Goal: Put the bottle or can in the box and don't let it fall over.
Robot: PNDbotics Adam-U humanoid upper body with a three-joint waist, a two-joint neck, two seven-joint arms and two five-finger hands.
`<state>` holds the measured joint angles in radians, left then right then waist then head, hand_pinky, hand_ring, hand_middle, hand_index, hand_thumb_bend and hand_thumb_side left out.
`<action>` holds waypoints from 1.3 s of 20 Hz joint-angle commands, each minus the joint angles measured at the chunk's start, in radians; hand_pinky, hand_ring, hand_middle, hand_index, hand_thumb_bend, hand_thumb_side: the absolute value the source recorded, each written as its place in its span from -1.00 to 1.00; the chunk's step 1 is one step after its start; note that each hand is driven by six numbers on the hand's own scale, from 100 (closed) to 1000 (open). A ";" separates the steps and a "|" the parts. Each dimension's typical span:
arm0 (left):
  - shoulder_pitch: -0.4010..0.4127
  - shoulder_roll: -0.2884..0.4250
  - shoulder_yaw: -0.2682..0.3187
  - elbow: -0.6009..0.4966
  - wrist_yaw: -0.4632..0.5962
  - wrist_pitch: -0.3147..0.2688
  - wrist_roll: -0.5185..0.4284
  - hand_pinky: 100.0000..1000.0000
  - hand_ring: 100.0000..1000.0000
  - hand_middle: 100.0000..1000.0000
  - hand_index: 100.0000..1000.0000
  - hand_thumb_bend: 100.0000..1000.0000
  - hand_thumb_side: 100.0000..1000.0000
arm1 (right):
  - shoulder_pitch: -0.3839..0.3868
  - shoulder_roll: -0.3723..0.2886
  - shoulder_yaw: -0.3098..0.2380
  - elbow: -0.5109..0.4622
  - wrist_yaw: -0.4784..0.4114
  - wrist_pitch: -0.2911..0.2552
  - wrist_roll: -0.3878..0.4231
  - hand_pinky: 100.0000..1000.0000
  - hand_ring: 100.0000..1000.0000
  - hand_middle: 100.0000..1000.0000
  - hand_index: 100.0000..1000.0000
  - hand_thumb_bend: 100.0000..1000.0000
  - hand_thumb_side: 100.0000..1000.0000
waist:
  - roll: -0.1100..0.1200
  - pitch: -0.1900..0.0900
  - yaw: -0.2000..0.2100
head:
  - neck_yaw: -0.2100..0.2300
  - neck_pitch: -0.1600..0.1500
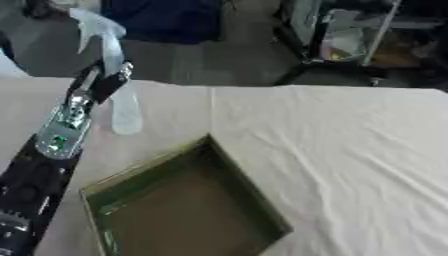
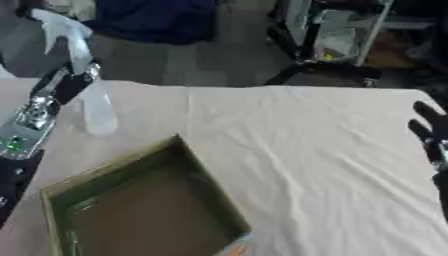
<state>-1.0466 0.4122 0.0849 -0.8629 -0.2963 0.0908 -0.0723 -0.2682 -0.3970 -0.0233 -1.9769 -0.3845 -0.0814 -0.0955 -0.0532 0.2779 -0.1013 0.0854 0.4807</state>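
A clear spray bottle (image 1: 123, 109) with a pale trigger head stands nearly upright at the far left of the table. My left hand (image 1: 103, 81) is shut on its neck, and the arm runs down the left edge of the view. The bottle's bottom is over the cloth, just beyond the far left side of the box; I cannot tell whether it touches the table. The open cardboard box (image 1: 245, 187), green inside with a brown floor, lies skewed at the near centre and holds nothing. At the right edge of the right eye view, my right hand (image 2: 428, 131) rests open, fingers up.
A cream cloth (image 1: 350, 150) with creases covers the table. Beyond the far edge stand a metal rack (image 1: 359, 35) with bags and a dark blue object (image 1: 162, 20) on the floor.
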 commanded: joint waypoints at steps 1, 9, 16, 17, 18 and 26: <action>-0.019 0.010 0.006 -0.003 -0.006 0.006 -0.011 1.00 1.00 1.00 0.48 -1.00 0.15 | -0.010 -0.011 -0.003 -0.023 -0.002 -0.001 0.002 1.00 1.00 1.00 1.00 -1.00 -0.18 | 0.000 -0.015 -0.002 | 0.000 -0.012; -0.009 0.010 0.007 0.012 -0.001 0.026 -0.043 1.00 1.00 1.00 0.43 -1.00 -0.04 | -0.010 -0.012 -0.006 -0.023 -0.005 0.001 0.000 1.00 1.00 1.00 1.00 -1.00 -0.18 | 0.000 -0.016 -0.002 | -0.003 -0.016; 0.006 0.007 0.003 0.031 -0.016 0.021 -0.073 1.00 1.00 1.00 0.41 -1.00 -0.04 | -0.011 -0.012 -0.007 -0.023 -0.007 0.002 -0.001 1.00 1.00 0.99 1.00 -1.00 -0.18 | 0.000 -0.016 -0.001 | -0.006 -0.011; 0.009 0.006 0.003 0.033 -0.019 0.020 -0.077 1.00 1.00 1.00 0.41 -1.00 -0.04 | -0.011 -0.012 -0.007 -0.023 -0.007 0.002 -0.001 1.00 1.00 0.99 1.00 -1.00 -0.18 | 0.000 -0.016 -0.001 | -0.006 -0.007; 0.011 0.005 0.002 0.035 -0.023 0.019 -0.080 1.00 1.00 1.00 0.40 -1.00 -0.04 | -0.011 -0.012 -0.007 -0.023 -0.007 0.002 -0.001 1.00 1.00 0.99 1.00 -1.00 -0.18 | 0.000 -0.016 -0.001 | -0.007 -0.002; 0.028 0.003 0.000 0.055 -0.046 0.017 -0.112 1.00 1.00 1.00 0.39 -1.00 -0.07 | -0.011 -0.012 -0.009 -0.023 -0.009 0.003 -0.003 1.00 1.00 0.99 1.00 -1.00 -0.18 | 0.000 -0.017 0.000 | -0.003 0.051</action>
<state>-1.0229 0.4123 0.0902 -0.8249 -0.3264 0.1039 -0.1728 -0.2692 -0.3915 -0.0237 -1.9769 -0.3846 -0.0793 -0.0968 -0.0527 0.2773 -0.1014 0.0804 0.5264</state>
